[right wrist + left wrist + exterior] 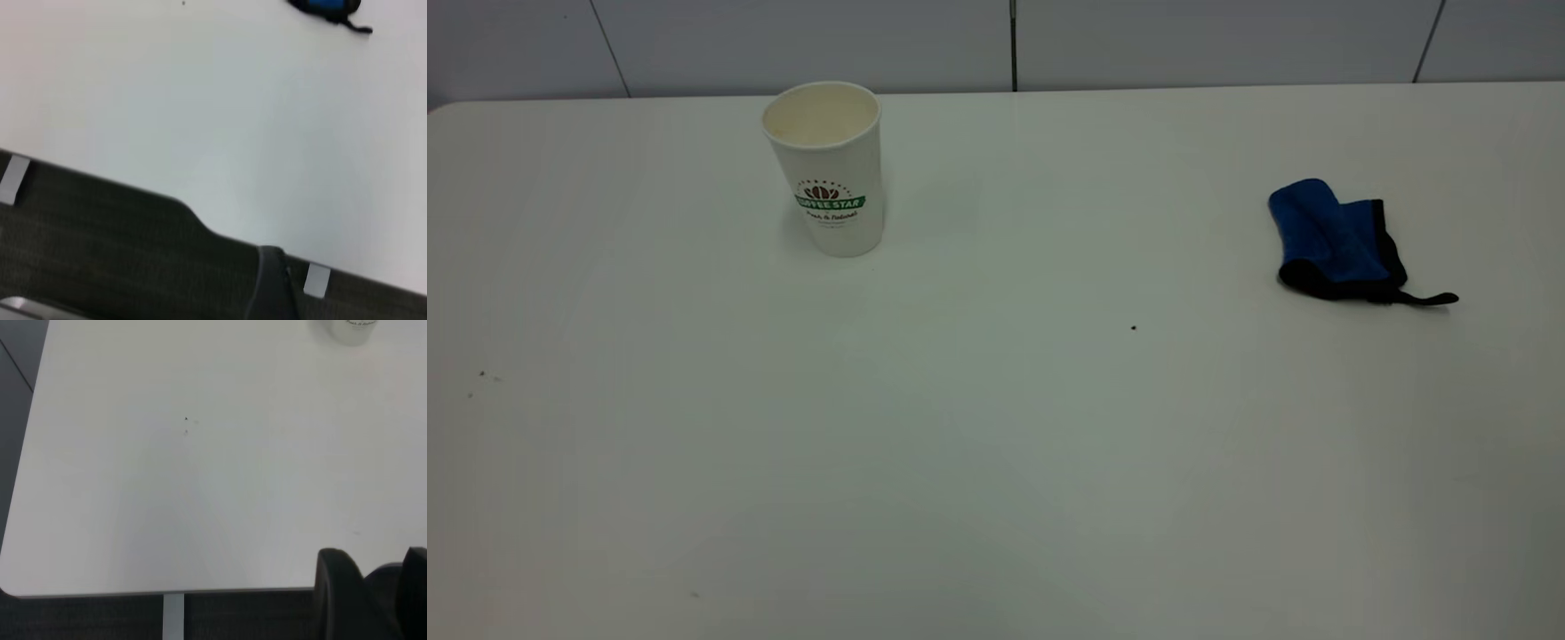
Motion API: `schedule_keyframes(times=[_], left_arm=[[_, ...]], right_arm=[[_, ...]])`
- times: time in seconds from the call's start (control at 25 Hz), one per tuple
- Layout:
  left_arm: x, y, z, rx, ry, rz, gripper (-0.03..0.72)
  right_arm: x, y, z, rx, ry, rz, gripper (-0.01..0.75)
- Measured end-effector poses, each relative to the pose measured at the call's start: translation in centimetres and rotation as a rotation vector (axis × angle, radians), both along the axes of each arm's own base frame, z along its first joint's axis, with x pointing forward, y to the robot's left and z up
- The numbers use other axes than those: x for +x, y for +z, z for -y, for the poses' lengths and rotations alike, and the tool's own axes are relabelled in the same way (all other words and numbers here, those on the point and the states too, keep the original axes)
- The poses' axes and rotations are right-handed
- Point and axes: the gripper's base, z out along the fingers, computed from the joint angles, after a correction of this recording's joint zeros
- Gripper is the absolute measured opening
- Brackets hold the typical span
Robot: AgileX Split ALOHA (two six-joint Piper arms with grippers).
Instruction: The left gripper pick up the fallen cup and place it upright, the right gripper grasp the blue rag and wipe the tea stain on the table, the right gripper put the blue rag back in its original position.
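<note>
Cup [826, 169] upright, mouth up, axis vertical

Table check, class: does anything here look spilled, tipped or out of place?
Nothing much stands out. The cup stands upright, the blue rag lies crumpled but apart at the right, and only tiny dark specks mark the table. No clear puddle shows.

Paper cup [829, 169], cloth rag [1334, 240], smooth glossy table [996, 444]

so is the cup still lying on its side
No, in the exterior view the cup stands upright on the table, open mouth up and logo facing the camera.
</note>
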Motion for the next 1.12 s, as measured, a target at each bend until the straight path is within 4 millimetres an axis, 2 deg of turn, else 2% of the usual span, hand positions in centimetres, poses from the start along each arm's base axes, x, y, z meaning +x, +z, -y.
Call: schedule_keyframes(times=[0.48,0.88,1.12], left_arm=[[0.0,0.0,0.0,0.0,0.0,0.0,0.239],[0.0,0.0,0.0,0.0,0.0,0.0,0.239],[0.0,0.0,0.0,0.0,0.0,0.0,0.239]], right_arm=[[-3.9,-0.2,0.5,0.035,0.002,0.197,0.561],[-4.2,-0.3,0.6,0.039,-0.002,0.214,0.491],[-4.1,-0.3,0.7,0.015,-0.16,0.218,0.456]])
